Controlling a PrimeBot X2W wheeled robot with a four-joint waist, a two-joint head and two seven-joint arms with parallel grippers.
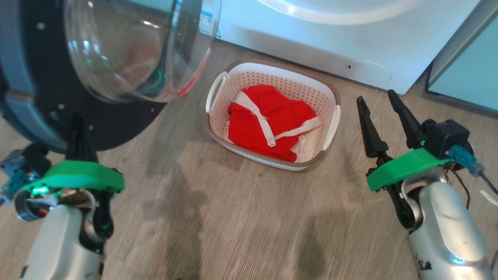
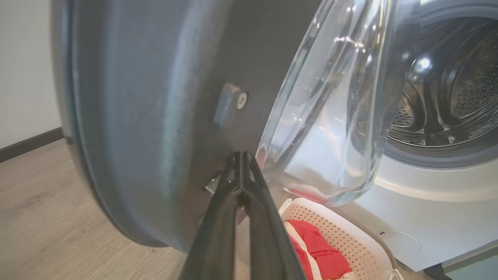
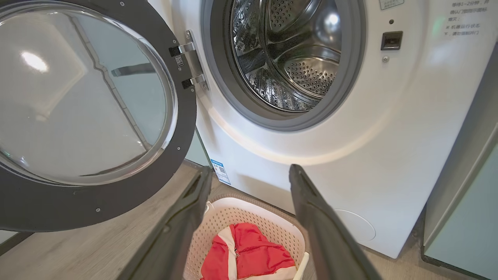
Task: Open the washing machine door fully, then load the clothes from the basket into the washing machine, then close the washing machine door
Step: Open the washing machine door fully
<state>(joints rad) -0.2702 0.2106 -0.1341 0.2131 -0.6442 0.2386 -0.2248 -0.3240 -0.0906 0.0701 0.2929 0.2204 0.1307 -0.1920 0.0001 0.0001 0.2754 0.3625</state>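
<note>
Grey-brown wood-grain plank floor point(image 1: 218, 217) shows soft shadows and faint glare, a plain white wall point(image 2: 23, 70) meets it at a dark baseboard point(image 2: 27, 144), and a pale mint-green cabinet point(image 1: 474, 70) stands at right.

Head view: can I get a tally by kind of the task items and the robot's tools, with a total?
Washing machine: 1
Washing machine door: 1
Basket: 1
Red garment: 1
White cloth: 1
Tools: 2 (left tool, right tool)
Total: 7
</note>
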